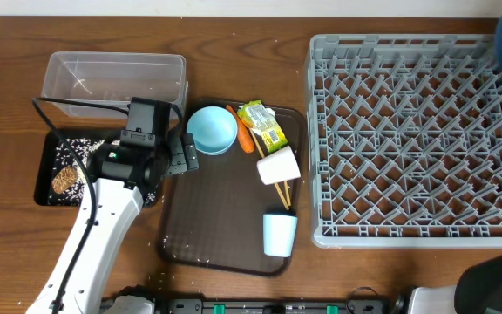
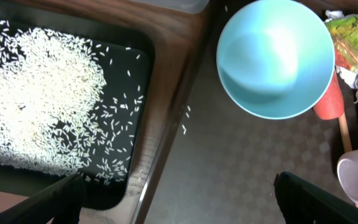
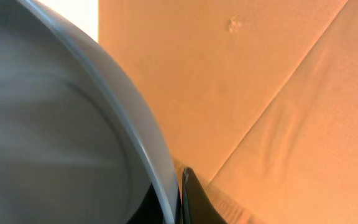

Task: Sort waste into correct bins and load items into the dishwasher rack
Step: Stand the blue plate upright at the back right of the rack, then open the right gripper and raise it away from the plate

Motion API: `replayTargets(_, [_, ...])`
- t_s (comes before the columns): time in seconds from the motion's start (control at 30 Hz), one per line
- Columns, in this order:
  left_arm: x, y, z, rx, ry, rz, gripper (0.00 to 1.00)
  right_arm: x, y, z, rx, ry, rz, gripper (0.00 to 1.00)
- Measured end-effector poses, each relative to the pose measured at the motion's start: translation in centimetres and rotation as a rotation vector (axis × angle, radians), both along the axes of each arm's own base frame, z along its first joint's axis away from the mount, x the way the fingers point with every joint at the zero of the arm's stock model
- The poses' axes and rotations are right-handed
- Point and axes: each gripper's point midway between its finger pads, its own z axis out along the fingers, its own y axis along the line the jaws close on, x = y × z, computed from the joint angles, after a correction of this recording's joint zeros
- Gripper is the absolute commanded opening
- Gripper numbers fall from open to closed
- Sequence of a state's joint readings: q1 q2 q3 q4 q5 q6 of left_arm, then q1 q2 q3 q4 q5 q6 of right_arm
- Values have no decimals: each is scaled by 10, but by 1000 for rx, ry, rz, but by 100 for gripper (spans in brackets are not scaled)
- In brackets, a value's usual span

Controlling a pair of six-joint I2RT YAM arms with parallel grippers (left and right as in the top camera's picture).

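- Left gripper (image 1: pixel 184 155), jaws spread wide and empty, hangs over the dark brown serving tray (image 1: pixel 225 235), just beside the small light-blue bowl (image 1: pixel 212 129).
- Right gripper (image 3: pixel 179 198) is clamped on the rim of the big blue plate-bowl (image 3: pixel 55 124), held up at the far corner of the grey dishwasher rack (image 1: pixel 408 139).
- Rice (image 2: pixel 36 99) lies heaped in the black tray (image 1: pixel 42 194); stray grains dot the wood-grain table (image 1: pixel 7 253).
- Orange-tan panels fill the background behind the plate-bowl.

A big dark brown tray (image 1: pixel 220 218) lies flat in the middle of the brown wooden surface (image 1: pixel 7 253). Its corners are round.
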State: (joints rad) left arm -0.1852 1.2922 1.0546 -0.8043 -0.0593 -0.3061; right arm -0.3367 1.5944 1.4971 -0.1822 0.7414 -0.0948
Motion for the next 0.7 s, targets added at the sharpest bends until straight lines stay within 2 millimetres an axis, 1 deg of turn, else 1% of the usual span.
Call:
replayTargets(0.07, [0,0,0,0,0,0,98,5,-5,2,-55,41,-8,2])
replayTargets(0.17, [0,0,0,0,-1,0,98,16,-13,-7,-121,118,-23,1])
replayTargets(0.3, [0,0,0,0,-1,0,98,37,-24,-36,-186,237,-43,1])
replayTargets(0.43, [0,0,0,0,0,0,98,48,-30,-65,-212,355,-50,1])
replayTargets(0.47, [0,0,0,0,0,1,98,49,-31,-69,-215,375,-50,2])
replayTargets(0.53, [0,0,0,0,0,0,98,50,-32,-73,-221,401,-49,1])
replayTargets(0.7, [0,0,0,0,0,1,98,53,-28,-73,-233,416,-40,1])
